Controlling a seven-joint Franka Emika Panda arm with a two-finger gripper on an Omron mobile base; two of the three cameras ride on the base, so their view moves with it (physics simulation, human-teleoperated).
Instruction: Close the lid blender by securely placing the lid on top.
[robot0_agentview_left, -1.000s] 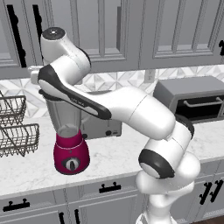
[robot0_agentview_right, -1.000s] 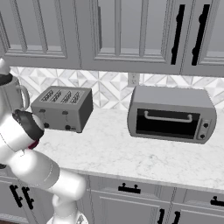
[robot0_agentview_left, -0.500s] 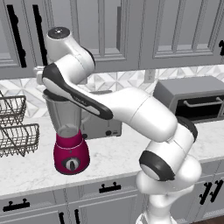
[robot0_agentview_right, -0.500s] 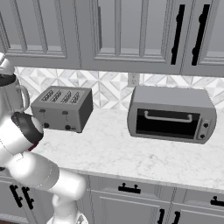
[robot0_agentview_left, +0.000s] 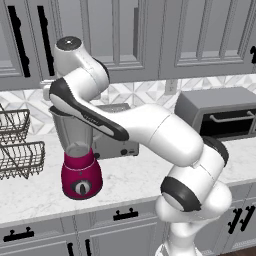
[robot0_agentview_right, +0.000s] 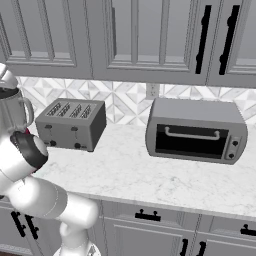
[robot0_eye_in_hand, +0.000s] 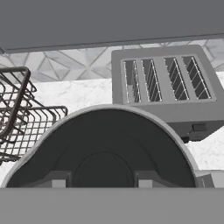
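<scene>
The small dark round lid (robot0_eye_in_hand: 105, 153) appears seated in the mouth of the crimson-based, clear-jarred blender (robot0_agentview_left: 80, 160); probably only release remains. Whether the fingers are apart is unclear.

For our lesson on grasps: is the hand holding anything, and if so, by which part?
Cannot be told: the hand has fingertips either side of the centre of the lid at the mouth of the blender, but contact is hidden.

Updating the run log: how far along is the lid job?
The lid looks set inside the blender jar's rim. The claw sits right above it, tips either side of its raised centre; grip unclear. Left: confirm it's seated, let go, back off.
</scene>
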